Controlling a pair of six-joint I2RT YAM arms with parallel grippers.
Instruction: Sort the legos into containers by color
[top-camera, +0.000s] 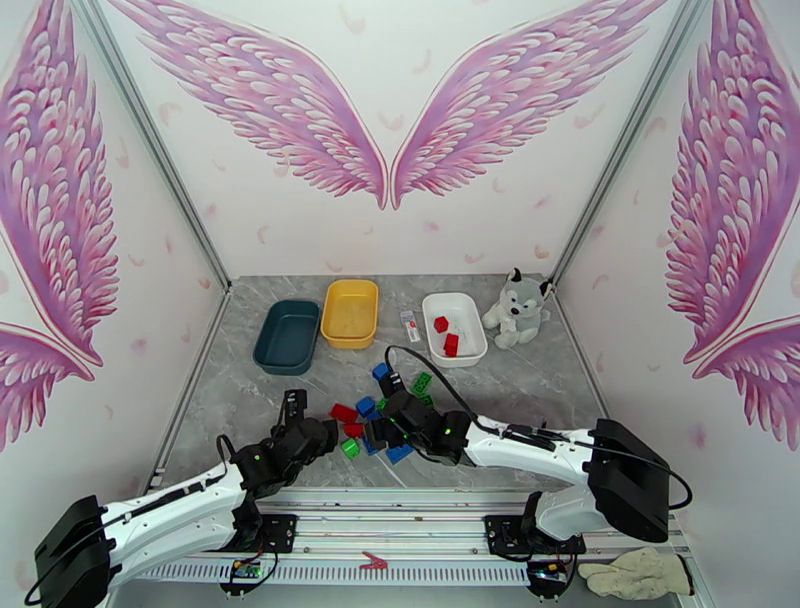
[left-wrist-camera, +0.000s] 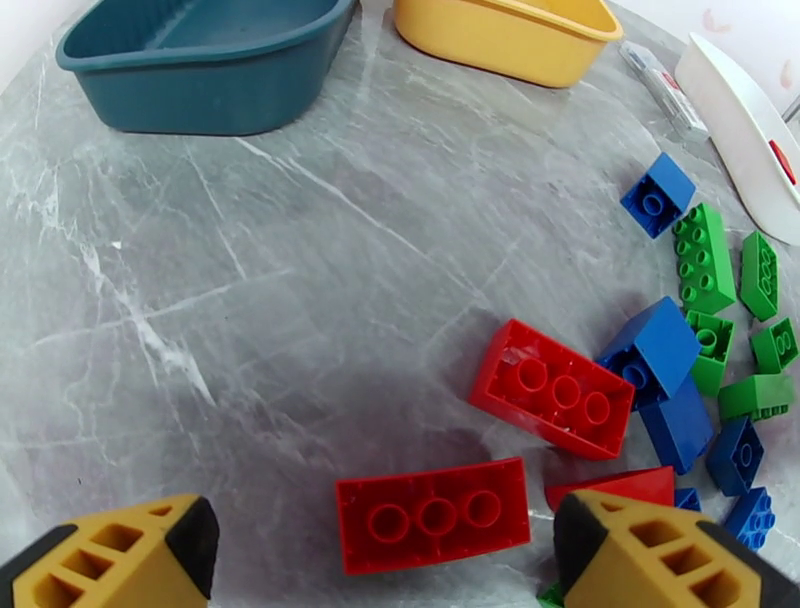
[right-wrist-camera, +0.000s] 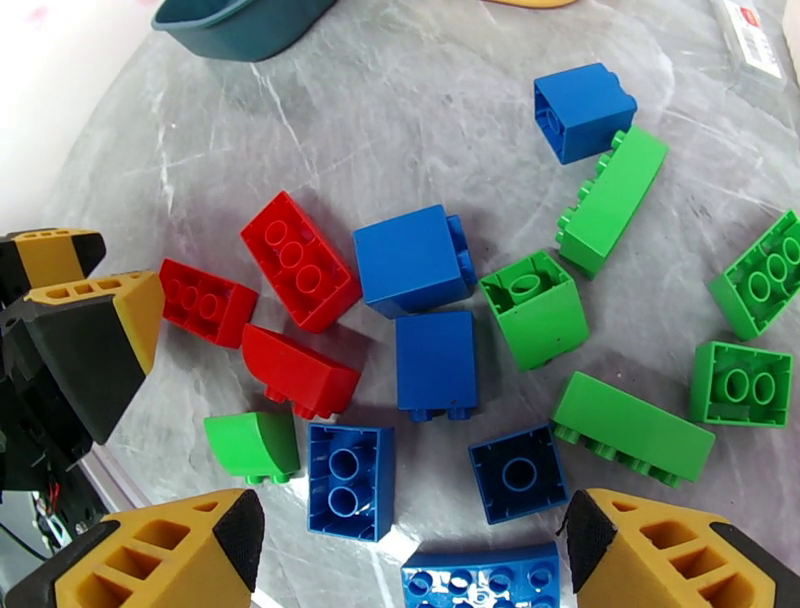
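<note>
The legos (top-camera: 385, 410) lie in a loose pile of red, green and blue bricks on the grey marble table, in front of both arms. In the left wrist view my left gripper (left-wrist-camera: 385, 552) is open, low over the table, with a red oblong brick (left-wrist-camera: 432, 515) lying between its fingers, touching neither. My right gripper (right-wrist-camera: 415, 560) is open too, above the pile, with a blue brick (right-wrist-camera: 482, 585) at the frame's lower edge between its fingers. Across the back stand the containers: a teal tray (top-camera: 287, 336), a yellow tray (top-camera: 350, 312) and a white tray (top-camera: 462, 352) holding two red bricks (top-camera: 447, 335).
A plush husky (top-camera: 516, 308) sits right of the white tray. A small white-and-red tube (top-camera: 409, 323) lies between the yellow and white trays. The left gripper's fingers (right-wrist-camera: 90, 320) show at the left of the right wrist view, close to the red bricks. A glove (top-camera: 635, 575) lies beside the right base.
</note>
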